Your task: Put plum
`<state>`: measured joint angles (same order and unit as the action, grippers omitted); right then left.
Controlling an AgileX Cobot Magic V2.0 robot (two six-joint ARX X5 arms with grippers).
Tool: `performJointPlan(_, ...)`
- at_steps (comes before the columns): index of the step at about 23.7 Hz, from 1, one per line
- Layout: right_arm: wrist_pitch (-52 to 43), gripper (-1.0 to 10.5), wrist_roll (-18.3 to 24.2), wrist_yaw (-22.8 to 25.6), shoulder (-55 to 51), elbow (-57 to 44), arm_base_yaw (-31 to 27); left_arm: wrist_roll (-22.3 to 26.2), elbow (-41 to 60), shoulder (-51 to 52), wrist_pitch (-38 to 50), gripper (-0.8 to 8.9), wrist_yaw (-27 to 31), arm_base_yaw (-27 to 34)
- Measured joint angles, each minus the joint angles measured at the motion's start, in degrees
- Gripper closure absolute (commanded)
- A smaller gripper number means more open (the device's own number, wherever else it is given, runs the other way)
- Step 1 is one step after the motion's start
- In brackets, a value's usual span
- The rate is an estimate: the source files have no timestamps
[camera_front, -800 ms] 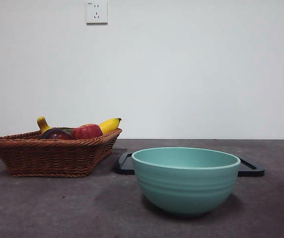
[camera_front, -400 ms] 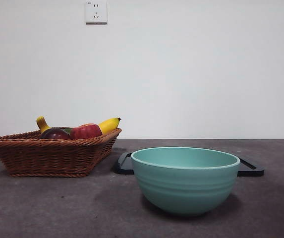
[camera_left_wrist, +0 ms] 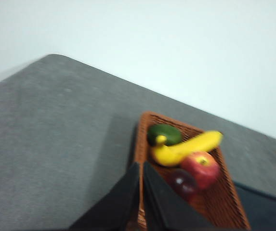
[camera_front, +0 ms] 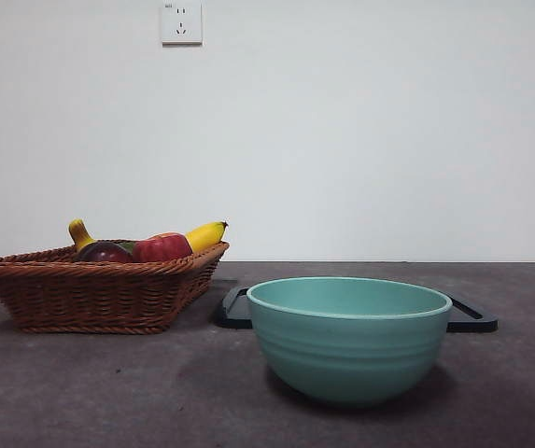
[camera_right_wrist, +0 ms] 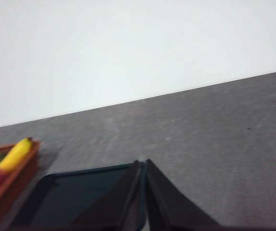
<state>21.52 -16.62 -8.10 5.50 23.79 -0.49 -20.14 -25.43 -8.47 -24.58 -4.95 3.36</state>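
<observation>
Wicker basket [camera_left_wrist: 224, 202] holds the plum [camera_left_wrist: 180, 183], beside the apple [camera_left_wrist: 201, 167]. Left gripper [camera_left_wrist: 141, 166], pressed together, is seen nearer, short of the basket; right gripper [camera_right_wrist: 142, 163] is closed too.

Your left tool [camera_left_wrist: 141, 166] is held back from the basket, its two black jaws pressed together with nothing between them. Your right tool [camera_right_wrist: 142, 163] is held back from the basket-side tray [camera_right_wrist: 80, 195], well clear of the basket, its jaws likewise closed and empty. You won't find either arm in the front view.
</observation>
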Motion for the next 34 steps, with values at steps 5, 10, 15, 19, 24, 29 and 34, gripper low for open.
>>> performJointPlan(5,9.6,9.4,2.4,-7.3,7.3,9.0,0.0,4.7,-8.9,-7.2,-6.6,8.04,-7.2,0.0)
performJointPlan(10,19.5,9.4,6.6,-14.5,16.6,18.3,0.0,9.4,-15.1,-14.5,-13.6,8.04,-15.3,0.0)
performJointPlan(15,29.6,9.4,11.3,-18.0,25.6,27.9,0.4,14.4,-19.9,-20.3,-20.4,8.04,-22.1,-0.6)
performJointPlan(19,35.5,9.4,14.6,-18.9,30.5,32.5,2.0,18.1,-22.7,-23.3,-24.6,8.05,-25.0,-1.8)
performJointPlan(24,41.0,9.4,18.4,-18.9,34.3,34.6,5.2,22.4,-24.5,-25.3,-29.2,8.05,-25.4,-3.5)
performJointPlan(29,41.0,9.4,19.2,-18.9,34.2,34.6,5.7,22.6,-24.5,-25.3,-29.1,7.62,-25.4,-3.5)
performJointPlan(34,41.0,5.2,19.1,-18.9,34.2,34.6,5.7,22.6,-24.5,-25.3,-29.0,3.63,-25.4,-3.5)
